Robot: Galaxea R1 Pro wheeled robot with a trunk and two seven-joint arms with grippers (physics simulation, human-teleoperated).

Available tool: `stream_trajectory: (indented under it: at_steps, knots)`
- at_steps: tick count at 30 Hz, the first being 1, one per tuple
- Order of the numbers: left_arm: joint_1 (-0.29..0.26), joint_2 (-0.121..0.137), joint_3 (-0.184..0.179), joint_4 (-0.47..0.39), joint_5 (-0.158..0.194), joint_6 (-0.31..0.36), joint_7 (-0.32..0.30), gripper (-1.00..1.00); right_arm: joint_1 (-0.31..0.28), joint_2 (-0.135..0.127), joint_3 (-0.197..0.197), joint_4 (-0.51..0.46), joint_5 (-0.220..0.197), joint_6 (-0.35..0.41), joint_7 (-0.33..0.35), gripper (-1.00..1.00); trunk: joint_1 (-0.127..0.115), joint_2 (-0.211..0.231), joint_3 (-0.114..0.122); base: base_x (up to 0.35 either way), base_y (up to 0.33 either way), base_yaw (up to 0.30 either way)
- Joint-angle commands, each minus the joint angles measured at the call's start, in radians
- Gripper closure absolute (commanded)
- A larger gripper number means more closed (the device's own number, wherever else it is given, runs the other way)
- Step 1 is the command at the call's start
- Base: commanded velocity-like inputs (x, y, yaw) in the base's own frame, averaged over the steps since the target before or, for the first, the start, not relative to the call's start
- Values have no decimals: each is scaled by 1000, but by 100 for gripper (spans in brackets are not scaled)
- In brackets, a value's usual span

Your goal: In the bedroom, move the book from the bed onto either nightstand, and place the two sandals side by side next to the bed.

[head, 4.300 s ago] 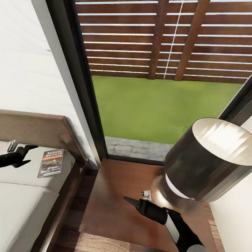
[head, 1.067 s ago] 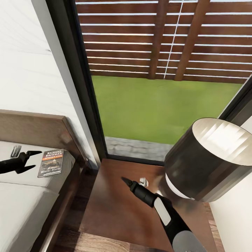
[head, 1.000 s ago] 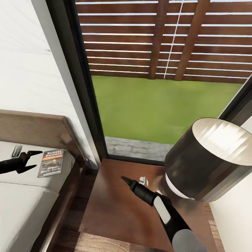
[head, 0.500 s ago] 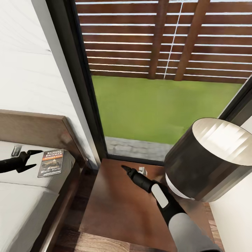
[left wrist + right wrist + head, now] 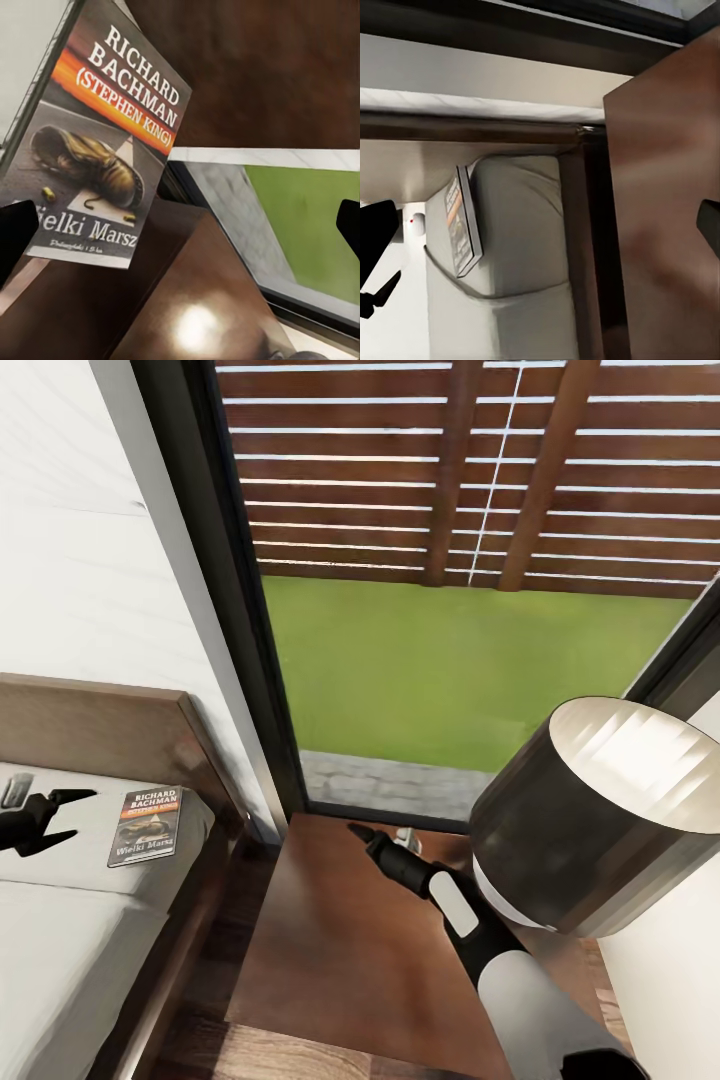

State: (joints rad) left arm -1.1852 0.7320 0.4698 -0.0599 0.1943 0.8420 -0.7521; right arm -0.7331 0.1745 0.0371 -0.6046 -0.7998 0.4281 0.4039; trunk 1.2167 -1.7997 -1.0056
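The left gripper [image 5: 62, 818] hovers over the bed [image 5: 60, 920] with its two fingers spread and nothing between them, just short of the book [image 5: 146, 825]; most of its arm is cut off at the picture's edge. The book lies flat on the grey mattress near the headboard [image 5: 110, 725], apart from the fingertips. The left wrist view reads its cover [image 5: 97, 142] plainly, shoe picture and all, which the head view leaves too small. The right gripper [image 5: 372, 838] reaches over the nightstand [image 5: 340, 950]; from the head its fingers overlap, but its wrist view shows dark tips at opposite edges, parted and empty. A lamp [image 5: 600, 815] hides the nightstand's far corner.
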Motion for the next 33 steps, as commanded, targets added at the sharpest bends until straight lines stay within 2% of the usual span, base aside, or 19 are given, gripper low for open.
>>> stream_trajectory:
  at_steps: [1, 8, 17, 33]
  knots:
    - [0, 1, -7, 0, 10, 5, 0, -100, -1, 0, 5, 0, -6, 4, -2, -100, 0, 0, -1, 0, 0, 0]
    - [0, 7, -7, 0, 9, 6, 0, -100, -1, 0, 34, 1, -7, 2, -5, -100, 0, 0, -1, 0, 0, 0]
    - [0, 11, -4, 0, 6, 5, 0, -100, -2, 0, 43, 3, -7, 1, 0, -100, 0, 0, -1, 0, 0, 17]
    - [0, 31, -6, 0, 8, 4, 0, -100, -2, 0, 47, 3, -7, 0, 3, -100, 0, 0, -1, 0, 0, 192]
